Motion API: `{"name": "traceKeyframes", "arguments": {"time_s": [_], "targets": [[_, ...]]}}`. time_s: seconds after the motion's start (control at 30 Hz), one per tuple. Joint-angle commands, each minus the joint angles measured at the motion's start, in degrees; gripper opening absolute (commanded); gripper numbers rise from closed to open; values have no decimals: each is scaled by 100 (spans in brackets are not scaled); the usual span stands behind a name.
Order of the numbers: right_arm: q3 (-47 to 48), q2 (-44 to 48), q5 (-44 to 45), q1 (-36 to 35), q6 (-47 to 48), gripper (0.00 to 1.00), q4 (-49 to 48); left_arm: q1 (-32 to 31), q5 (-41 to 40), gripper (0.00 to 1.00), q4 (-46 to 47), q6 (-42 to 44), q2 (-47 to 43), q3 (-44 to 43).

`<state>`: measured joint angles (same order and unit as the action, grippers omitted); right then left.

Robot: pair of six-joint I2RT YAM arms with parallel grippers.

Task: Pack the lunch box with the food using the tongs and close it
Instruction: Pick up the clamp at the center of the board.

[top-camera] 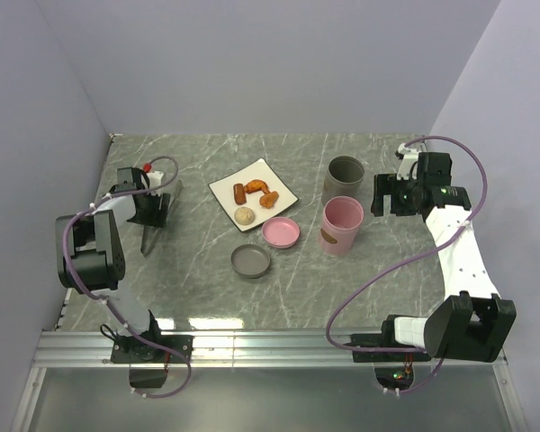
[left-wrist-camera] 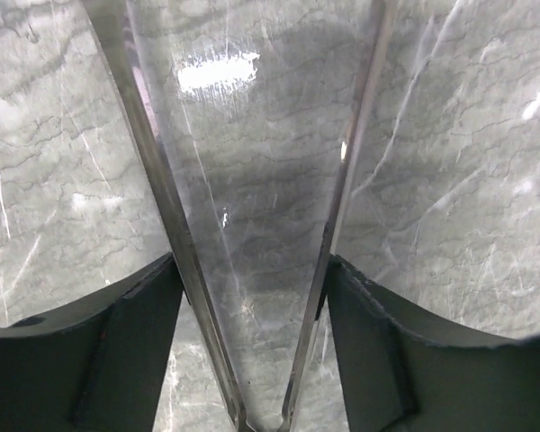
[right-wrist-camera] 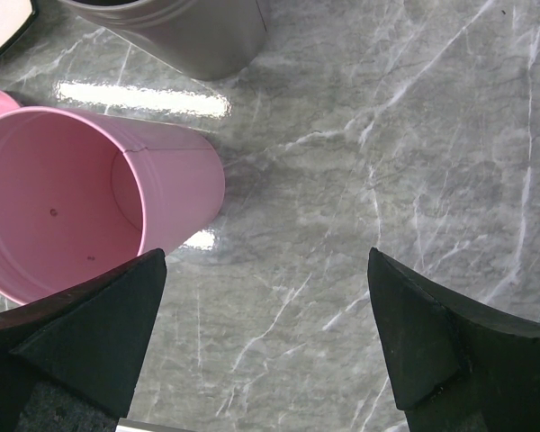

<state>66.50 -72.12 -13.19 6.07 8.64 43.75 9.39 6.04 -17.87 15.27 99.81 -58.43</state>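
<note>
Left end effector (left-wrist-camera: 252, 265): its fingers bracket the tongs (left-wrist-camera: 162, 180) near the joined end, and each pad seems to press on the outside of one arm, a light pinch.
Why there: a hold low on the two arms probably lets a squeeze close the far tips on a bite of food.
Tongs: at the left of the table (top-camera: 198, 153), well apart from the plate (top-camera: 227, 191).
Right end effector (right-wrist-camera: 265, 261): spread wide and empty, hovering just beside the pink container (right-wrist-camera: 63, 202), likely ready to steady it.
Food (top-camera: 255, 198): all on the plate, so none appears packed yet.
Lunch box: the pink container and the grey container (top-camera: 345, 178) stand open, with the pink lid laid between them and the plate and the grey lid in front of the plate.
Hard to make out: the tong tips run out of the wrist view, and from above the left arm covers most of the tongs. It cannot be told whether they are lifted.
</note>
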Motion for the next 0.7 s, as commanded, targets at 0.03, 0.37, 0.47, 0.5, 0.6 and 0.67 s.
{"name": "traceKeyframes", "arguments": {"time_s": [0.03,0.37,0.47,0.5,0.6,0.67], "targets": [[284,119,-87,61,32,100,-42,-25,150,67,-445,-41,-224,-202],[452,303,-474,44,67,100,-33,-244,459,64,-2325,-112,-972,-1653],[513,374,-640,44,120,100,-50,-358,591,64,-2747,-112,-1130,-1987],[548,391,-693,44,155,100,-68,-393,678,64,-2827,-120,-1156,-2066],[601,488,-974,35,234,100,-164,-508,862,63,-3117,-182,-1288,-2339],[627,541,-1141,9,287,100,-304,-561,1056,63,-3301,-235,-1376,-2506]]}}
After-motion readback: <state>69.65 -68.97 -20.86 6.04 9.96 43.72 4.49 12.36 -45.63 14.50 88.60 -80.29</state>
